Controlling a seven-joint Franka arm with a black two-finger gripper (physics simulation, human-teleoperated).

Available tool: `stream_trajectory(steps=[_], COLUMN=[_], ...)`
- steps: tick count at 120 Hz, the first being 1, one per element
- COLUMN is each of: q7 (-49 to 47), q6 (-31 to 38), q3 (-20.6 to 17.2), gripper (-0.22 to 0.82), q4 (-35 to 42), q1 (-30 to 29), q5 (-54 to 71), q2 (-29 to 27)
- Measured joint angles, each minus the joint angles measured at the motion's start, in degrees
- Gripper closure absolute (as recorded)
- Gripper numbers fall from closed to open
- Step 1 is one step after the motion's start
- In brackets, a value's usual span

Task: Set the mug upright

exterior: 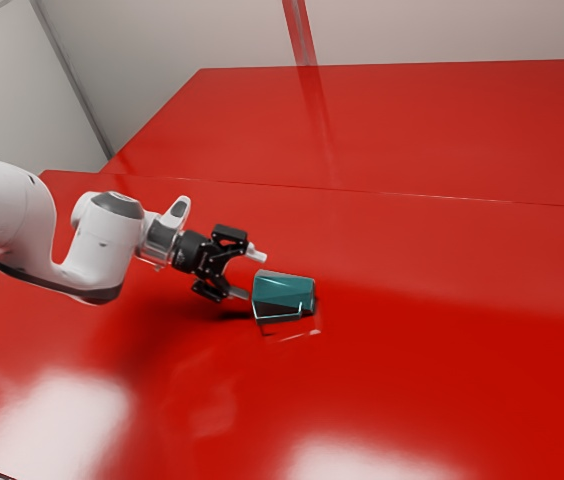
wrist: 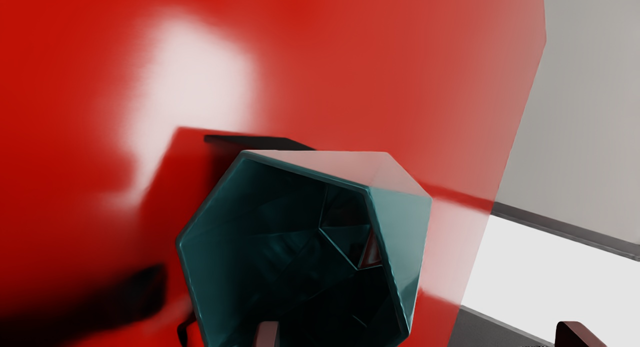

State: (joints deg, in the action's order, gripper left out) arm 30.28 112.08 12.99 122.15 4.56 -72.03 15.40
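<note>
Item: mug [exterior: 284, 290], teal, faceted; lying on its side at the centre of the exterior view, mouth toward the gripper [exterior: 247, 274]. The wrist view looks into the mouth; the interior is dark, its lower wall hard to read, and part of the rim is cut off by the frame edge. A thin dark curved piece [wrist: 185, 329] beside the rim is also cut off; whether it is the handle cannot be told.

Item: gripper, black, two fingers, standing wide, nothing clasped. In the wrist view one fingertip [wrist: 267, 334] overlaps the mouth, the other stands well apart from the mug; contact cannot be told.

Item: arm [exterior: 97, 250], white and grey, entering at the exterior view's left edge, which crops its nearer part.

Item: table [exterior: 442, 360], glossy red, bearing the mug; pale glare at lower left and bottom centre, near corner cropped.

Item: red slab [exterior: 392, 120], upper right of the exterior view, lower part hidden behind the table.

Item: pale wall [exterior: 442, 30], along the top, cropped.
</note>
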Motion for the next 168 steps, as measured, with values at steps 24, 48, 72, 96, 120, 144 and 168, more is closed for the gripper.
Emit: stream_trajectory(steps=[24,48,72,96,120,144,168], q7=[2.3,3.9,5.0,5.6,5.9,5.8,4.4], q6=[-0.3,-0.2,0.0,0.1,0.2,0.7,2.7], q3=[-0.4,-0.9,-1.0,-1.1,-1.1,-1.6,-1.5], gripper=[0.00,0.01,0.37,0.66,0.73,0.75,0.76], q4=[0.0,0.0,0.0,1.1,1.3,1.1,-0.3], q1=[1.0,2.3,2.7,2.9,3.1,3.1,3.3], q5=[-3.1,-5.3,-7.1,-8.5,-9.1,-9.0,2.4], q2=[0.9,1.3,1.3,1.2,0.9,0.1,-6.8])
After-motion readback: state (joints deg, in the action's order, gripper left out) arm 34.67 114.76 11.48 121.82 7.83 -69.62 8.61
